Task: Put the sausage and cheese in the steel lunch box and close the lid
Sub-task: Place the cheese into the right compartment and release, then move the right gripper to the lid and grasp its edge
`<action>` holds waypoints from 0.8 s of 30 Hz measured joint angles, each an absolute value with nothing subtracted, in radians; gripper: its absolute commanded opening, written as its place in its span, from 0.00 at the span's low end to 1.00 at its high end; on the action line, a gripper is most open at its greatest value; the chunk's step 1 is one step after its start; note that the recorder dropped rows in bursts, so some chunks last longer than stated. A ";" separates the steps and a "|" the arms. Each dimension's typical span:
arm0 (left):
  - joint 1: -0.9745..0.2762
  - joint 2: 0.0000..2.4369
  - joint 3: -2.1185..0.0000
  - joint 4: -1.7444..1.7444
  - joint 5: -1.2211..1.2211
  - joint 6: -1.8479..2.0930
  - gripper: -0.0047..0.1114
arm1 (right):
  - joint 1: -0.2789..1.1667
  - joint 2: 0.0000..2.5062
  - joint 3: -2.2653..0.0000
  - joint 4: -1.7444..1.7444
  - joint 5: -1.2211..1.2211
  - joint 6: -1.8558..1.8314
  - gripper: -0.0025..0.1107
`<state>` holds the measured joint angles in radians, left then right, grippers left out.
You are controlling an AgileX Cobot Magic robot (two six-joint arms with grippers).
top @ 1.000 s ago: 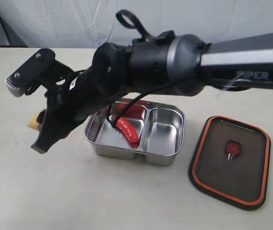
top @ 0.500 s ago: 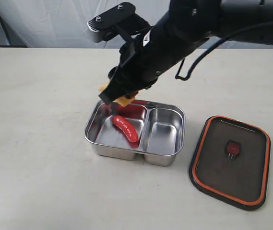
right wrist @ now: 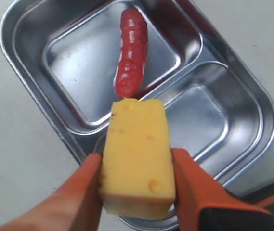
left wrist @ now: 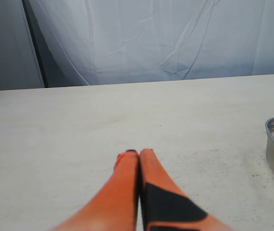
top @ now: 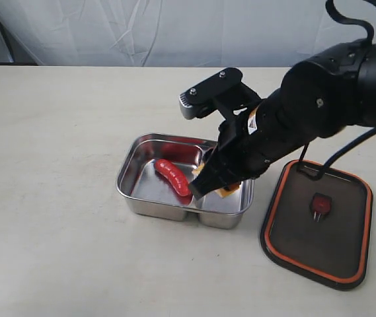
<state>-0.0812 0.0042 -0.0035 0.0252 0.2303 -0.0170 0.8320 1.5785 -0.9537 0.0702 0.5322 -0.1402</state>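
Right claw [right wrist: 136,166], cheese [right wrist: 138,139] in grip, now over the steel lunch box [top: 149,206]; left claw [left wrist: 138,155] closed.

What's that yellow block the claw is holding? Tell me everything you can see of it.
It is a block of cheese, yellow-orange, smooth and toy-like, with a few small round holes. The right claw grips its two long sides between orange fingers. It hangs low over the steel lunch box, around the smaller compartment. The red sausage lies apart in the larger one. Whether the block touches the box is unclear.
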 measured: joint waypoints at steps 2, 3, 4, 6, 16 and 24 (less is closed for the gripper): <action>-0.081 0.004 -0.004 0.025 0.230 -0.017 0.04 | 0.832 1.579 -0.944 0.035 0.523 -0.105 0.06; -0.081 0.004 -0.004 0.025 0.230 -0.017 0.04 | 0.832 1.579 -0.940 0.011 0.518 -0.082 0.06; -0.081 0.004 -0.004 0.025 0.230 -0.017 0.04 | 0.832 1.579 -0.938 -0.010 0.516 -0.059 0.06; -0.081 0.004 -0.004 0.025 0.230 -0.017 0.04 | 0.832 1.579 -0.936 -0.073 0.509 0.000 0.08; -0.081 0.004 -0.004 0.025 0.230 -0.017 0.04 | 0.832 1.582 -0.936 -0.181 0.505 0.097 0.53; -0.081 0.004 -0.004 0.025 0.230 -0.017 0.04 | 0.832 1.569 -0.936 -0.172 0.529 0.119 0.37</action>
